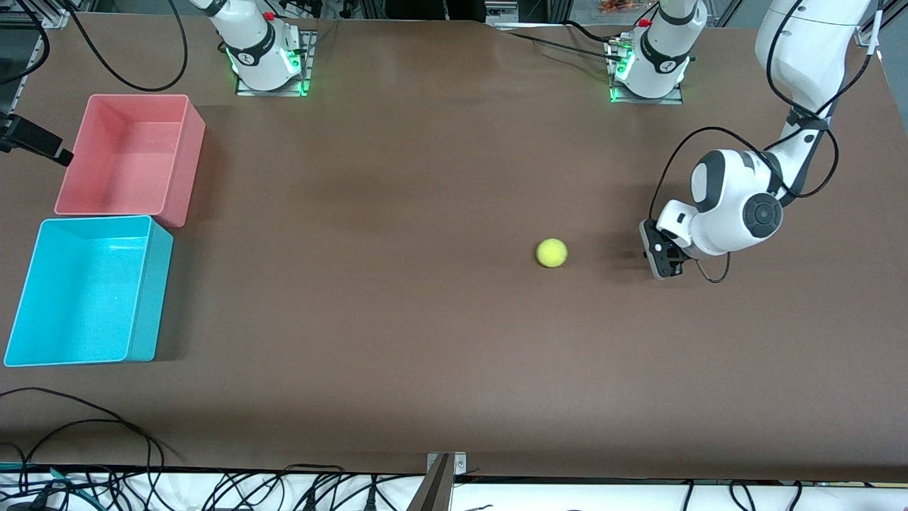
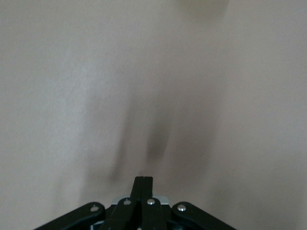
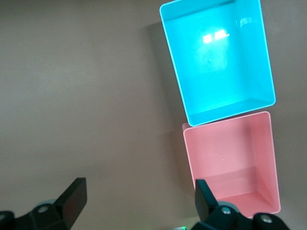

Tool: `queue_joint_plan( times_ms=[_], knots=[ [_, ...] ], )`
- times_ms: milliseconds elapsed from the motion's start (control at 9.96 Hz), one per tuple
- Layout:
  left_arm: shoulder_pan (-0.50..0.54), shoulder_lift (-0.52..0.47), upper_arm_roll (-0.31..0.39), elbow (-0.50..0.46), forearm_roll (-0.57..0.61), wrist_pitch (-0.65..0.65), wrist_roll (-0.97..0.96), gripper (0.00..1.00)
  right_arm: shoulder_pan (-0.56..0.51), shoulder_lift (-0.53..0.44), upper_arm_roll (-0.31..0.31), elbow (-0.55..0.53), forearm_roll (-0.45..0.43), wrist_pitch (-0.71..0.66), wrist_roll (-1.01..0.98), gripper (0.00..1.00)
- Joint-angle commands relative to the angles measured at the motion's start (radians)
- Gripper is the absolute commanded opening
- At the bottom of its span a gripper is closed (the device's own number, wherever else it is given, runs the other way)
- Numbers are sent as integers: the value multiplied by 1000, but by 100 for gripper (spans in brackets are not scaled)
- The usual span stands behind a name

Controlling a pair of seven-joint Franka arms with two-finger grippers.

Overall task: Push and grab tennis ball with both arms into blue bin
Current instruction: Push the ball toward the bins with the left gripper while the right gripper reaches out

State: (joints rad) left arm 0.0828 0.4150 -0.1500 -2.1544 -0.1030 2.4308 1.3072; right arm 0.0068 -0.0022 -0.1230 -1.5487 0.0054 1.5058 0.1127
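The tennis ball lies on the brown table, toward the left arm's end. My left gripper is shut and empty, low at the table beside the ball, a short gap away toward the left arm's end. In the left wrist view its fingers are pressed together over bare table. The blue bin stands at the right arm's end of the table, empty. My right gripper is open and empty, high above the table and at the left edge of the front view. Its wrist view looks down on the blue bin.
An empty pink bin touches the blue bin and lies farther from the front camera; it also shows in the right wrist view. Cables hang along the table's near edge. A wide stretch of table separates the ball from the bins.
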Motion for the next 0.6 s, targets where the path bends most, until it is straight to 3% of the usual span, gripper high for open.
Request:
queue_joint_plan(
  times_ms=[0,201,301,402,502],
  knots=[
    [15,-57,16,-24,-17,-19,50,0,54,40,2,18,18,-1,5,100],
    [15,-116,21,-51,-15,-19,52,0,78,48,2,6,16,-16,7,100],
    [17,-157,23,-62,-15,-22,47,5,78,48,2,2,16,-30,-5,100],
    [18,-182,29,-65,-17,-29,40,25,90,48,8,-13,18,-39,-8,100],
    [14,-202,56,-65,-15,-29,44,76,120,48,29,-33,1,-39,14,100]
  ],
)
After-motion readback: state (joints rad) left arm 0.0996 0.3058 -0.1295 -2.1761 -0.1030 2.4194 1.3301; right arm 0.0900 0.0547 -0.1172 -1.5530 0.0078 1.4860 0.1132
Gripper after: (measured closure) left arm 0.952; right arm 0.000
